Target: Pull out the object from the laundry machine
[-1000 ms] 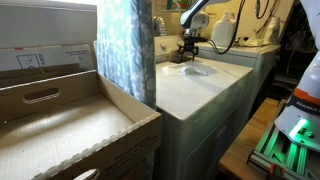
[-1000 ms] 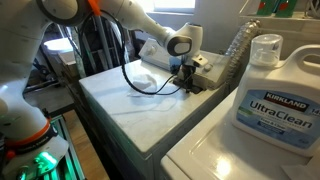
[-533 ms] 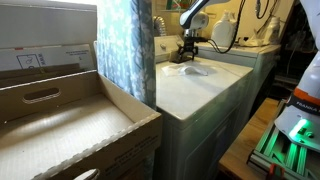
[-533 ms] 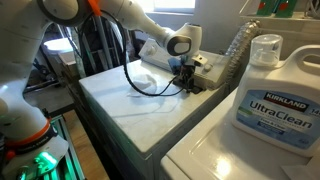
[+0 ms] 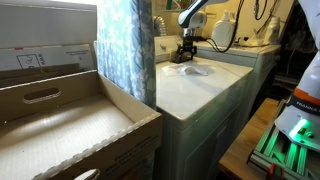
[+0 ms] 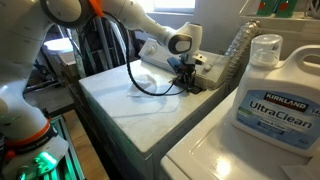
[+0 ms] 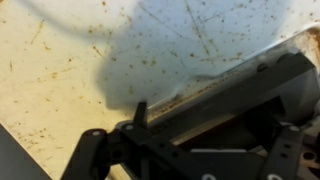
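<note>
The laundry machine's glossy white top (image 5: 195, 95) shows in both exterior views (image 6: 125, 100). My gripper (image 5: 188, 57) hangs low over its rear edge, right at the raised control panel (image 6: 187, 76). A small dark object (image 6: 194, 86) lies directly under the fingers, at the seam with the panel. In the wrist view I see the stained white top (image 7: 90, 50) and a dark strip (image 7: 235, 95) along the seam. My gripper's dark linkage fills the bottom of that view and hides how the jaws stand. A pale flat piece (image 5: 193, 70) lies on the top just in front of the gripper.
A black cable (image 6: 140, 85) loops across the machine's top. A large detergent jug (image 6: 275, 90) stands on the second appliance (image 6: 225, 150), with its clear plastic measuring cap on top. A patterned curtain (image 5: 125, 50) and a cardboard box (image 5: 60, 120) stand beside the machine.
My gripper has shifted very slightly at the rear seam and the cable loop has sagged a little. Everything else is as before.
</note>
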You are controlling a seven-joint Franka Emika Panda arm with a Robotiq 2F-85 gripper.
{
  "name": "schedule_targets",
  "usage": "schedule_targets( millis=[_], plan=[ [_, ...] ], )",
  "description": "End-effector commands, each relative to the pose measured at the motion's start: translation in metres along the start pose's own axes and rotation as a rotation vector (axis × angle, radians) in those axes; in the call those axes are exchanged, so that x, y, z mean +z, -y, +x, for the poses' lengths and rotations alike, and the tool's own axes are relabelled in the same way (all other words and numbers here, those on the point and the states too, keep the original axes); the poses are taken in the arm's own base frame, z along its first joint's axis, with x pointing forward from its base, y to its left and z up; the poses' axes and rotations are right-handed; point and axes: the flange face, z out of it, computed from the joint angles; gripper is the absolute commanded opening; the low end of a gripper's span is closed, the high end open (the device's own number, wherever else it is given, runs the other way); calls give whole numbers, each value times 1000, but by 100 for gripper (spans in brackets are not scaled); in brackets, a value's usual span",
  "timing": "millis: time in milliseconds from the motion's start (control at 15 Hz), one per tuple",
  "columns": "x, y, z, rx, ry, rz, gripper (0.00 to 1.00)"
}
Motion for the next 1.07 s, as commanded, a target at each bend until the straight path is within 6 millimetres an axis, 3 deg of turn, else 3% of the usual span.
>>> schedule_targets(
  millis=[0,333,1000],
  plan=[
    [6,-11,-19,-70,145,-32,100],
    [10,-13,-28,-108,171,-53,100],
    [-3,-28,-54,-98,174,-44,100]
  ],
)
